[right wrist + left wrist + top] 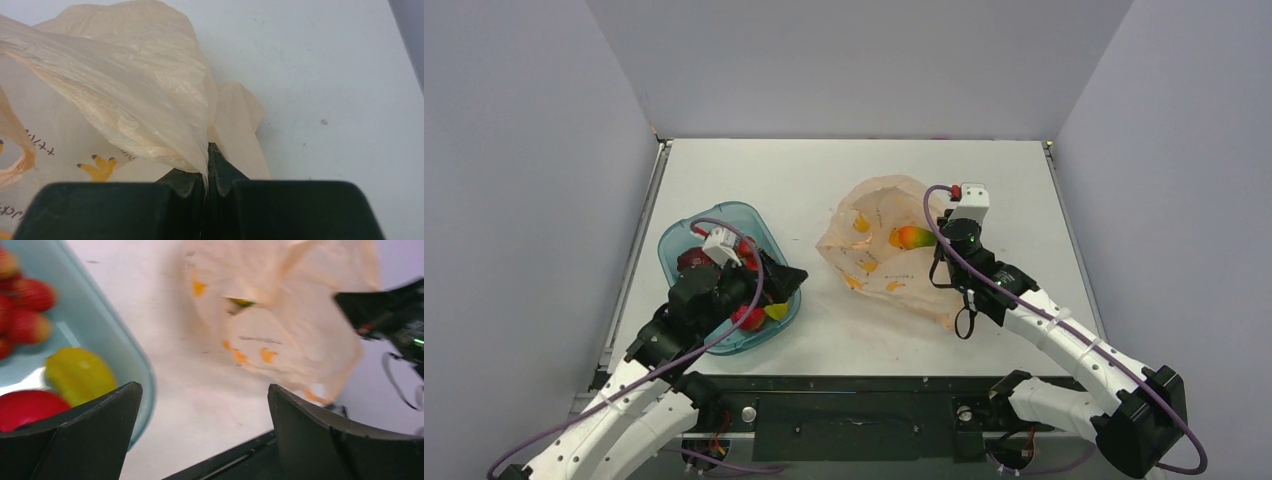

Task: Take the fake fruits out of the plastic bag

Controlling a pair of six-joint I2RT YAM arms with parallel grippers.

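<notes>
left fingers (90, 435): these are sitting nearest the lens, two dark wedges standing far apart.
left pincer (203, 390): I am holding it wide and carrying nothing, over the white table (200, 410) just beside the tray's rim.
teal tray (142, 375): it is lying at the left of my left wrist view and holding several of the fake fruits.
yellow-green fruit (77, 375): it is resting in the tray, touching the round red fruit (27, 407).
red grape bunch (25, 310): it is lying farther back in the tray, blurred.
plastic bag (295, 330): it is sitting crumpled on the table, apart from the tray.
mango (240, 303): it is showing only as a small green-orange patch at the bag's opening.
right pincer (207, 155): in my right wrist view I am pinching it tight on a fold of the bag's thin film, which is fanning up and to the left.
top view: the bag is lying mid-table with its mouth gaping and the mango inside. The tray is sitting to the left, with my left pincer hanging above its right edge.
</notes>
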